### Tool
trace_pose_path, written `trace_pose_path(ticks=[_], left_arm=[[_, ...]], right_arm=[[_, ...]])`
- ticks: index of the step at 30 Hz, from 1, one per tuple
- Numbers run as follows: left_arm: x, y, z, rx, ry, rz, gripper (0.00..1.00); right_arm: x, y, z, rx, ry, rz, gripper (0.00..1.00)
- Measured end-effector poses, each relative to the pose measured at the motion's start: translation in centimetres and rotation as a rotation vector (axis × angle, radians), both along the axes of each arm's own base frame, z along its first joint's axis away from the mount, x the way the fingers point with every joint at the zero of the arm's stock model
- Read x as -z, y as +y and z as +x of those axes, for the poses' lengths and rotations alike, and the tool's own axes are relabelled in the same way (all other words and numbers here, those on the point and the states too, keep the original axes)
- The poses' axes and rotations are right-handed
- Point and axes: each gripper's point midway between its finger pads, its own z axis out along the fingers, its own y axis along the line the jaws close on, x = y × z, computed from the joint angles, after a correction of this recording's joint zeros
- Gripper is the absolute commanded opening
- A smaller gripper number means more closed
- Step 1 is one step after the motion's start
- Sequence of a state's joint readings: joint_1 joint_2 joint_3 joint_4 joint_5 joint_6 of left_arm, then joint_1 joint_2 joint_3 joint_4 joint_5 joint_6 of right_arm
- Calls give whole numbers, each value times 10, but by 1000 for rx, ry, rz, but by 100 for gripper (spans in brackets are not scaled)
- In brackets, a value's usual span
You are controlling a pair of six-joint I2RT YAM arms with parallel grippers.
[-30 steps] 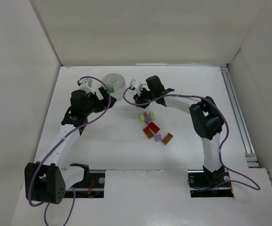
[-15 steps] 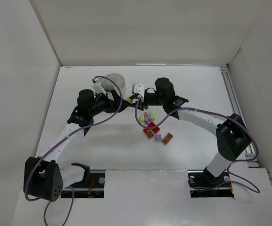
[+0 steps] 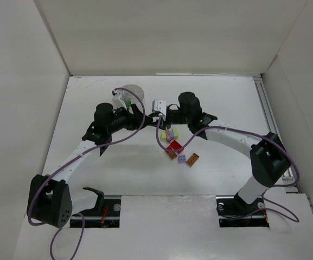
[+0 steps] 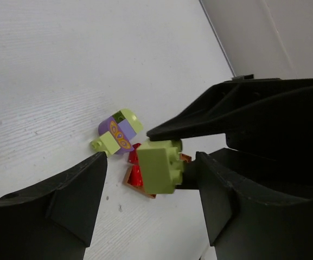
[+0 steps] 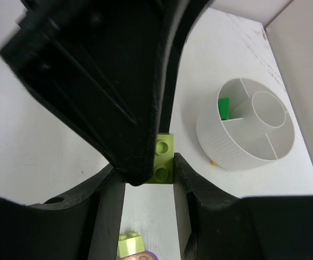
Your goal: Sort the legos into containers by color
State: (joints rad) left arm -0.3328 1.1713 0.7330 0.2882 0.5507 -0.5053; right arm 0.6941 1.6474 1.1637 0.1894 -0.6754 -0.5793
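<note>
My right gripper is shut on a pale yellow-green brick and holds it above the table. My left gripper is open, and its fingers straddle that same brick without closing on it. In the top view the two grippers meet tip to tip, the left and the right. The round white divided dish stands just beyond, with a green brick in one wedge. In the top view the dish is partly hidden by my left arm.
Loose bricks lie below the grippers: a lilac and yellow-green cluster, a red one, a lilac one and an orange-brown one. White walls enclose the table on three sides.
My left gripper has moved right, away from the dish, to the right gripper and now straddles the brick it holds. The right arm's elbow swung out to the right.
</note>
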Motion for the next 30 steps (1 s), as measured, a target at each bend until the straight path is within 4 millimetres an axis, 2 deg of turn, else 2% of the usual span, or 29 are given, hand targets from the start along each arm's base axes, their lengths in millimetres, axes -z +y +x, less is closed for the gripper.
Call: trace_pose_path(ticks=[5, 7, 9, 10, 12, 13, 14, 16, 17, 21, 25, 27, 30], left_arm=[[0, -4, -1, 13, 5, -10, 50], [-3, -8, -4, 36, -1, -21, 38], [-6, -12, -8, 62, -9, -30, 30], [-8, -14, -9, 71, -12, -35, 19], [-10, -14, -9, 72, -7, -49, 7], [-11, -14, -9, 72, -9, -52, 2], [-12, -14, -9, 75, -13, -54, 0], [-13, -13, -9, 74, -22, -49, 0], [-12, -12, -8, 70, -24, -45, 0], [-11, -5, -1, 21, -23, -7, 0], [-25, 10, 20, -93, -48, 43, 0], [-35, 25, 36, -168, -67, 64, 0], [-45, 48, 65, -294, -82, 109, 0]], right_arm=[[-12, -4, -11, -13, -24, 21, 34], [-13, -6, -13, -11, -28, 23, 34], [-13, -7, -14, -12, -32, 24, 38], [-12, -7, -14, -12, -31, 24, 40], [-13, -7, -13, -9, -40, 26, 43], [-14, -6, -12, -7, -45, 29, 48], [-15, -6, -12, -5, -44, 31, 56], [-16, -6, -12, -3, -41, 37, 64], [-17, -6, -11, 0, -43, 41, 99], [-20, -7, -5, 36, -38, 47, 100], [-20, -15, 9, 119, -16, 46, 100], [-21, -28, 22, 190, 0, 44, 100], [-28, -61, 50, 366, 2, 37, 100]])
